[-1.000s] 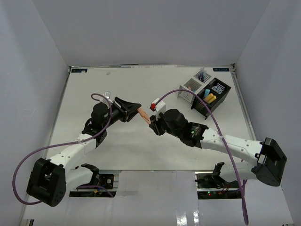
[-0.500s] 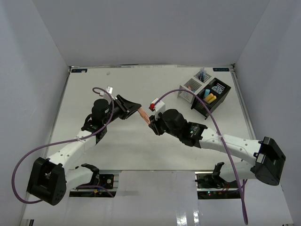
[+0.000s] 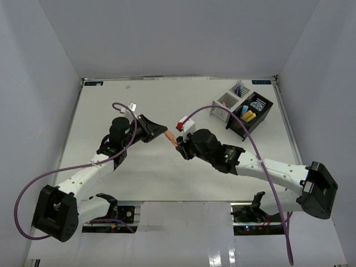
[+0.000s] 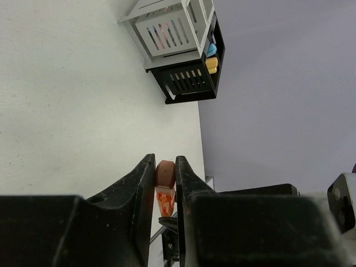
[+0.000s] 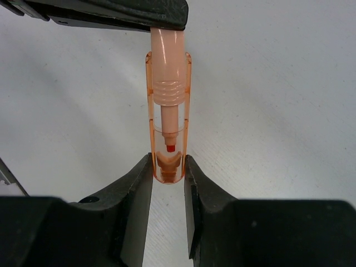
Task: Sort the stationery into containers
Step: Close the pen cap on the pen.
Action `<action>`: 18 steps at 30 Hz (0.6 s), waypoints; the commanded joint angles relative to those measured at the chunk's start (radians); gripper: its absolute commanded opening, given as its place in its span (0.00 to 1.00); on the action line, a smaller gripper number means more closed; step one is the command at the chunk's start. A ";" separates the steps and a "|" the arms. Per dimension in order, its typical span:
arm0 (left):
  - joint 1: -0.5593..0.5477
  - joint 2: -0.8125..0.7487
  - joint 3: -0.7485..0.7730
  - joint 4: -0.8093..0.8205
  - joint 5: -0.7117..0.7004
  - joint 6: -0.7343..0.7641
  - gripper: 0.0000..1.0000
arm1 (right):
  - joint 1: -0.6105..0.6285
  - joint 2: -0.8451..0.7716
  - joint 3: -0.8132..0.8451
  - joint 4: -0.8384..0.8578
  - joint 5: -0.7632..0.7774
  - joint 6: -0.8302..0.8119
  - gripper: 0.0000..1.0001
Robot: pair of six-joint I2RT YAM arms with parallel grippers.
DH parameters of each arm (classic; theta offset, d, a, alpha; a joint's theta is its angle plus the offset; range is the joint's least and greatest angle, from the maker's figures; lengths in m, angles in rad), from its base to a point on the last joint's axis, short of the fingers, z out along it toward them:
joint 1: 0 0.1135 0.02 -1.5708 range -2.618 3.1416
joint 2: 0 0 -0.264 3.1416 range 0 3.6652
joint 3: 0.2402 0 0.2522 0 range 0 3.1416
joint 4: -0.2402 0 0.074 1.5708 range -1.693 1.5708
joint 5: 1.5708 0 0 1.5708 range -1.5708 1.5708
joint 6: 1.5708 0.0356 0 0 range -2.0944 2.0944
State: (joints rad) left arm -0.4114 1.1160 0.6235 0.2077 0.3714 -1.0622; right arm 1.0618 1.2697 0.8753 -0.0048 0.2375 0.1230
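Orange marker (image 5: 167,105) — clear-capped end tight between the right jaws, other end tight between the left jaws.

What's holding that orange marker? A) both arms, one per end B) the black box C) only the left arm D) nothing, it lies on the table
A: the left end effector and right end effector each clamp one end of the marker.

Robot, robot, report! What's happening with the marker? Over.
Left gripper shut on orange marker. Right gripper shut on its cap end. Held above table, nothing blocking.
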 commanded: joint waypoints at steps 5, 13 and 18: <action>-0.023 -0.035 0.033 -0.031 0.066 0.080 0.18 | 0.007 -0.006 0.039 0.069 0.031 -0.020 0.08; -0.055 -0.027 0.036 -0.036 0.112 0.108 0.16 | 0.007 -0.033 0.033 0.114 0.048 -0.042 0.08; -0.086 -0.033 0.053 -0.050 0.120 0.131 0.15 | 0.007 -0.035 0.039 0.126 0.056 -0.052 0.08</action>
State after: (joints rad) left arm -0.4553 1.1084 0.6411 0.1886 0.4168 -0.9600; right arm 1.0683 1.2682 0.8753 0.0032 0.2535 0.0925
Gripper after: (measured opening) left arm 0.272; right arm 0.317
